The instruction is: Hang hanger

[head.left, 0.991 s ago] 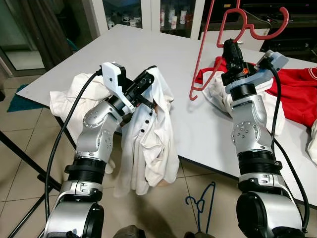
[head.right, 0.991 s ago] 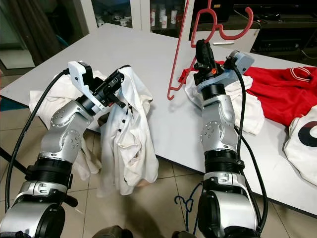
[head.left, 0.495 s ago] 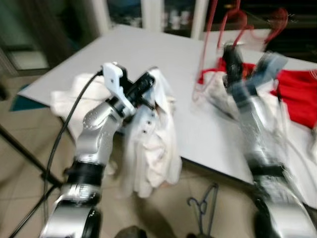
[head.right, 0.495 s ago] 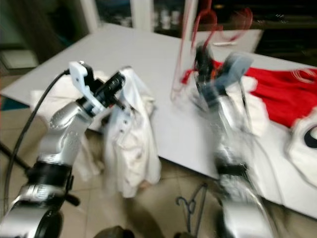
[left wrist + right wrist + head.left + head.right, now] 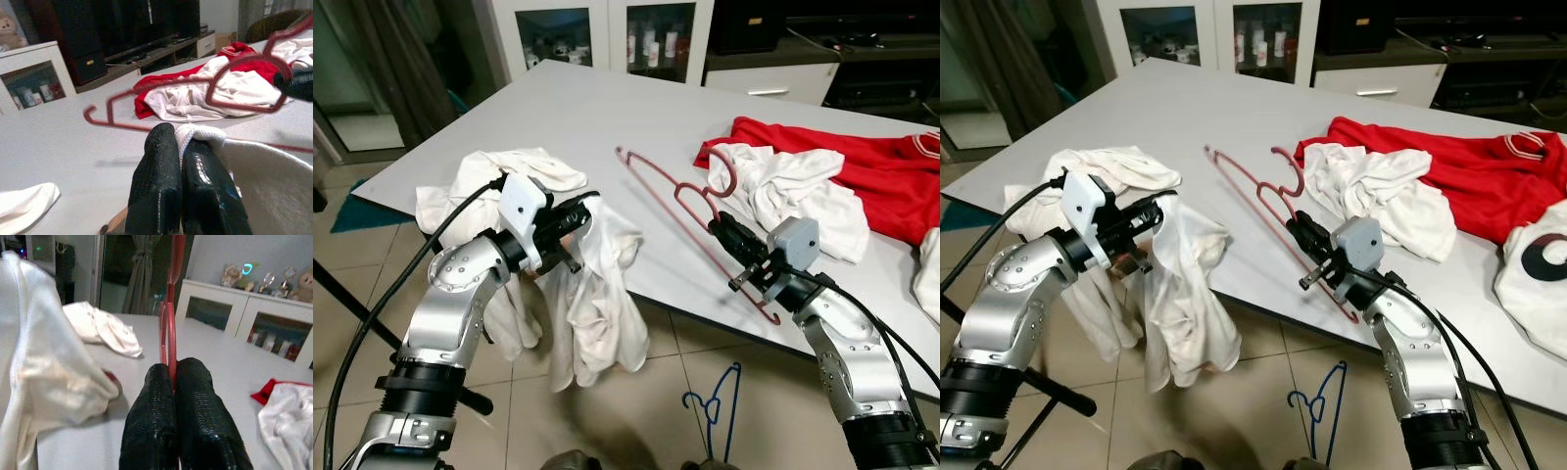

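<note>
Now lowered, red hanger (image 5: 690, 211) pinched by right gripper (image 5: 722, 227), left gripper (image 5: 576, 211) still clamping white shirt (image 5: 597, 294).

Looks like a home living room: tiled floor (image 5: 656, 411), white glass-door cabinet (image 5: 607, 39) behind the bench (image 5: 607, 108), curtain (image 5: 401, 59) beside it.

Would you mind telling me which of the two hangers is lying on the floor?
The blue hanger, on the tiles below the table edge; the red hanger is held by the right gripper over the table.
</note>
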Motion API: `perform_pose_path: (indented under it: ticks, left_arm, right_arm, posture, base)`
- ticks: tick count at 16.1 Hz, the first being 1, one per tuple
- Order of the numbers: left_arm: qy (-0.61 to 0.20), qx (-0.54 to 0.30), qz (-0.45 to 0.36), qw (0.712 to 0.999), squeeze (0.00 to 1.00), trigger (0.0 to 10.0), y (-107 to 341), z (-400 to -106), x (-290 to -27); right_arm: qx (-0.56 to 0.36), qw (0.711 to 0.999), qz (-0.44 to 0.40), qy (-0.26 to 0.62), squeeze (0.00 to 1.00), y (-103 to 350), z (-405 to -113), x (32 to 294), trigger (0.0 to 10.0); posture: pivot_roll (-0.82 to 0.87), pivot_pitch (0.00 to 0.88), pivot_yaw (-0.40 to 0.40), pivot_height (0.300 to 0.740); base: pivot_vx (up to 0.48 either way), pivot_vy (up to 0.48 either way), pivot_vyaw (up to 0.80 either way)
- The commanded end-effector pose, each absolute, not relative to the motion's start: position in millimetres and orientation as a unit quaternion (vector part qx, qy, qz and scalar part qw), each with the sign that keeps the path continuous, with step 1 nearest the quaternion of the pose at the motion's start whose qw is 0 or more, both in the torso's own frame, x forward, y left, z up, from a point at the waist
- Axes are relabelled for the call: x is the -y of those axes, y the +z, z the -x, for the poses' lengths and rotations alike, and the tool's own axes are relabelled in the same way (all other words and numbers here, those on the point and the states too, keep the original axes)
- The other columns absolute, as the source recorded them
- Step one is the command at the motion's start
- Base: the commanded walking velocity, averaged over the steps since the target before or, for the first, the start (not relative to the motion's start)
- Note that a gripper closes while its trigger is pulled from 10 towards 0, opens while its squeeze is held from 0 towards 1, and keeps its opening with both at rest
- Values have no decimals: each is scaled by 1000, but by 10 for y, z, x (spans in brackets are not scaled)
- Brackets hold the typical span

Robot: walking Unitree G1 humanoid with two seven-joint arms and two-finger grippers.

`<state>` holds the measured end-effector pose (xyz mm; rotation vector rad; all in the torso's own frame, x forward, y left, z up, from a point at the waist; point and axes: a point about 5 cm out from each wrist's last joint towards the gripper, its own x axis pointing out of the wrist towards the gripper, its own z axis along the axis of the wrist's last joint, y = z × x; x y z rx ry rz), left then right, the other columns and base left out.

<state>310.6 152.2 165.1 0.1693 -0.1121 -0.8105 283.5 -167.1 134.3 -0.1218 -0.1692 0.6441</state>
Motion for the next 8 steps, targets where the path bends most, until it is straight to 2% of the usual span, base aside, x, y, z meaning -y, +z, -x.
perform_pose_path:
  ticks: [1,4,7,8]
  left_arm:
    - [-401,75,-96,908,0,10000,1746,-3097,-1479]
    - [-403,82,-109,905,0,10000,1776,-3124,-1458]
    - [-382,80,-143,909,0,10000,1889,-3294,-1673]
    - [-380,79,-146,910,0,10000,1901,-3311,-1691]
  right_arm:
    - [99,943,59,311,0,1444,-2843,1672,10000]
    - [87,920,40,379,0,1521,-2700,1711,10000]
    - [46,903,78,419,0,1677,-2683,2151,10000]
    - [42,900,78,426,0,1704,-2669,2177,10000]
  posture:
    - [-40,0,57,740]
    - [-45,0,57,740]
    - [-60,0,63,740]
    - [-60,0,63,740]
  base:
    - [0,0,0]
    - [0,0,0]
    - [0,0,0]
    - [0,0,0]
